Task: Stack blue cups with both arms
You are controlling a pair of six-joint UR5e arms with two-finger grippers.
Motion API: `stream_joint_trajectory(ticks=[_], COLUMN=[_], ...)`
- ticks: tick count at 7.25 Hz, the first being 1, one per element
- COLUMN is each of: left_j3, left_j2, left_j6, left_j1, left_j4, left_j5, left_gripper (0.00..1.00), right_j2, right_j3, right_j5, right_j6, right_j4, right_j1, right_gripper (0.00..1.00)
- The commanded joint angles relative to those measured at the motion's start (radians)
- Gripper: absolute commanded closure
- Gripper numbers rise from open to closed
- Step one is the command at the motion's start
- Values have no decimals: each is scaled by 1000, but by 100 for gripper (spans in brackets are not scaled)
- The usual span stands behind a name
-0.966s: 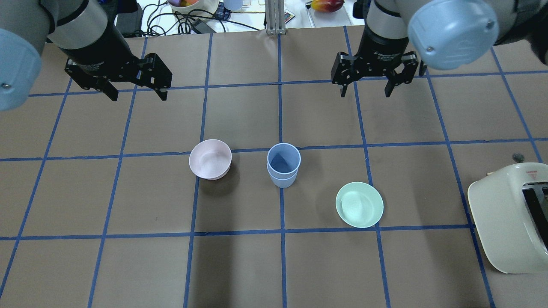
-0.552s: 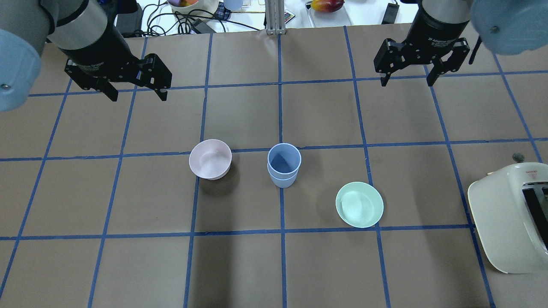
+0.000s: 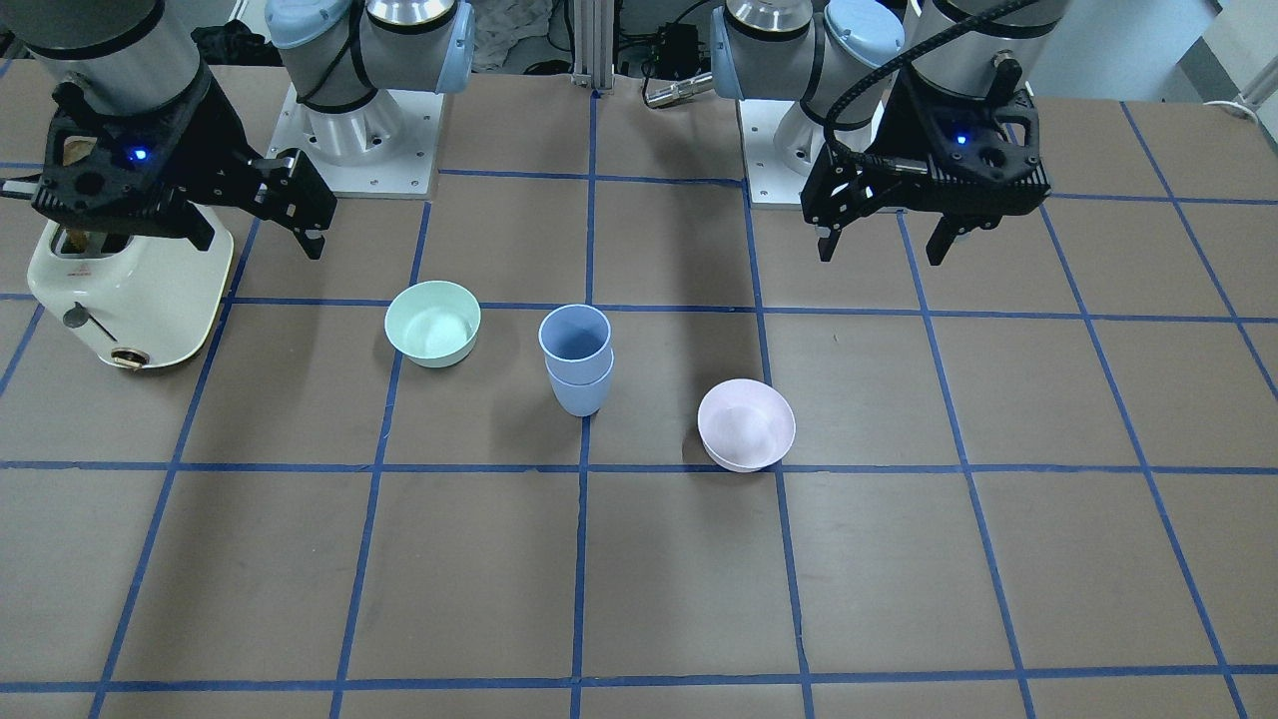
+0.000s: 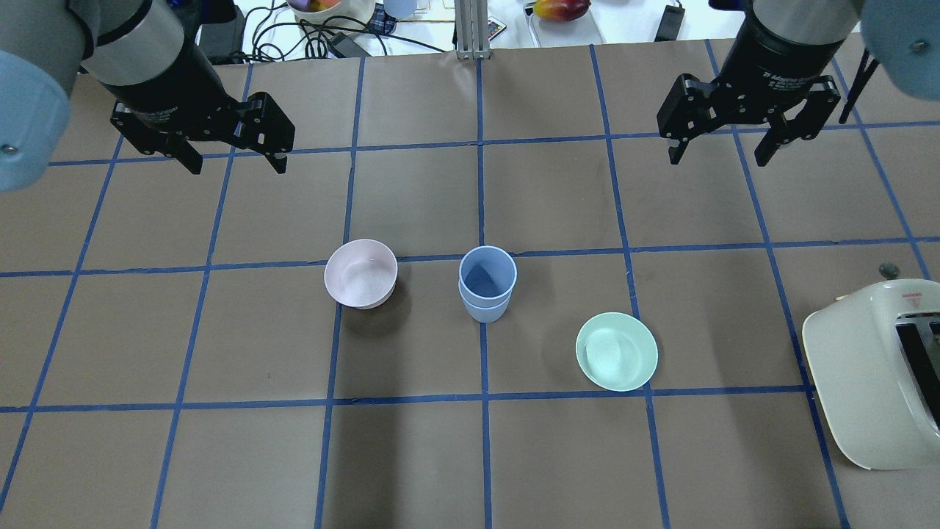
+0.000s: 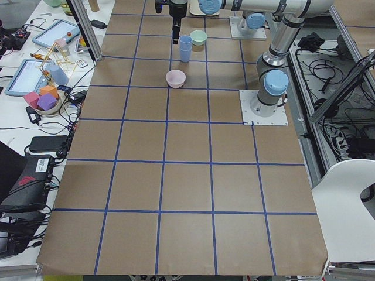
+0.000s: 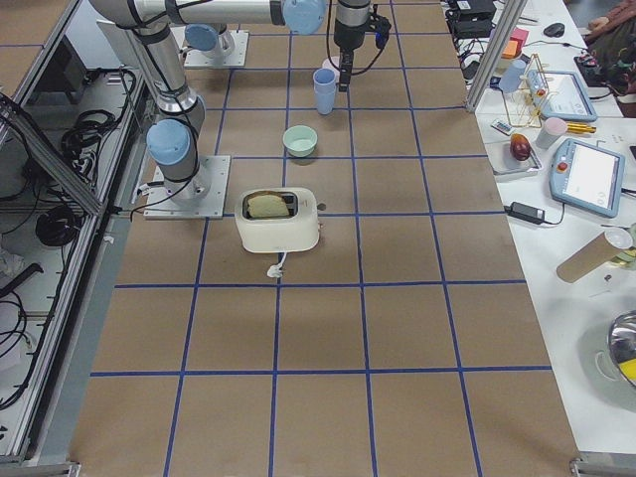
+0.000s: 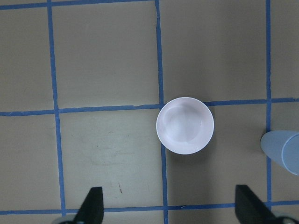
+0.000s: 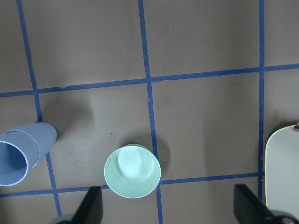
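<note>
Two cups (image 4: 485,286) are nested upright at mid-table between the pink bowl (image 4: 360,273) and green bowl (image 4: 616,351). Farther back, the left gripper (image 4: 236,167) and right gripper (image 4: 719,159) are held wide and empty; the stack could be toppled were either swept low across it. "Adaptive Gripper" is read faintly on the right gripper's body.

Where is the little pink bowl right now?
In the overhead view the pink bowl stands left of centre, on the robot's left side, just beside the stacked blue cups but not touching them.
</note>
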Motion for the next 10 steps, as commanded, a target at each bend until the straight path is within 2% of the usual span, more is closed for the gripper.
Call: stream_joint_trajectory(ticks=[1,2,4,10], left_j3=[0,-2,17,17], left_j2=[0,0,2,0], left_j6=[0,0,-11,-11], left_j1=[0,0,0,0], left_j4=[0,-1,-82,-80], left_j5=[0,0,3,3], left_gripper=[0,0,0,0], right_j2=[-7,-7,-7,-9], right_j3=[-1,-1,-7,-4], right_j5=[-26,-26,-13,-11], right_j6=[9,7,7,6], right_j4=[2,3,-3,5], right_j1=[2,2,4,5], right_gripper=[0,0,0,0])
